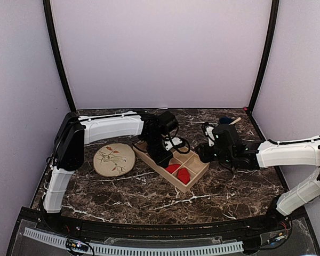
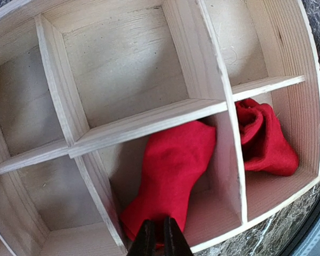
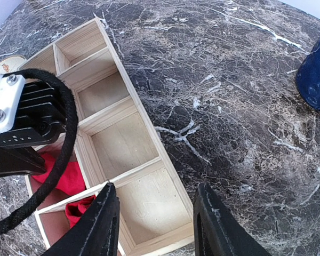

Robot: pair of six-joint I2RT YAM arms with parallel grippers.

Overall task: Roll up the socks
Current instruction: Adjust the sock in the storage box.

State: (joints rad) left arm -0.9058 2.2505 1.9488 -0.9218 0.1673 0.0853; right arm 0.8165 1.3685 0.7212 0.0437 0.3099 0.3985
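**Fig. 1. Two red socks in a divided tray, both arms over it.**

(a) The flat sock lies stretched along one compartment of the wooden tray. Its near end is pinched by my left gripper, whose dark fingers are pressed together on the red fabric, with only a sliver of cloth between them. The rest of the sock rests on the compartment floor and runs up to the cross divider.

(b) The bundled sock sits in the neighbouring compartment, across a single divider, at the end of the tray. It is folded on itself into a compact lump and lies against the outer wall. Nothing touches it.

(c) My right gripper hangs above the same end of the tray, with its fingers well apart and nothing between them. Through the gap I see a compartment of bare wood, next to the one with the bundled sock.

(d) Overhead, the tray lies diagonally on the dark marble table, with the socks at its near right end. A round beige plate with a leaf pattern lies just left of the tray. A blue mug stands well apart, behind the right arm.
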